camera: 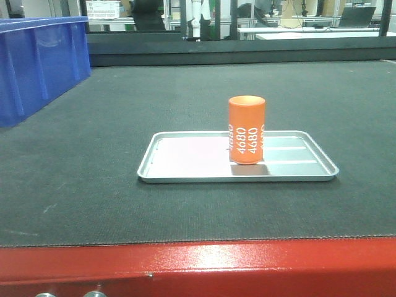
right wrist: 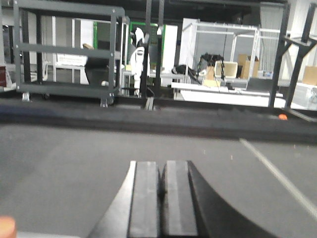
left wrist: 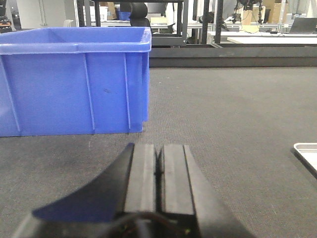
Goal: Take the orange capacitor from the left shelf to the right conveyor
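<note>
The orange capacitor [camera: 247,130] stands upright on a shallow silver tray [camera: 179,162] that lies on the dark grey belt of the right conveyor [camera: 93,179], behind its red front frame. In the right wrist view only an orange sliver of the capacitor [right wrist: 7,227] shows at the bottom left corner. My left gripper [left wrist: 159,148] is shut with nothing between its pads, low over the belt in front of a blue bin. My right gripper [right wrist: 162,166] is also shut and empty above the belt. Neither gripper appears in the front view. The left shelf is out of view.
A blue plastic bin [camera: 37,65] [left wrist: 74,79] stands at the back left of the belt. The tray's corner [left wrist: 307,153] shows at the right edge of the left wrist view. Racks and workbenches [right wrist: 69,54] stand beyond the belt's far edge.
</note>
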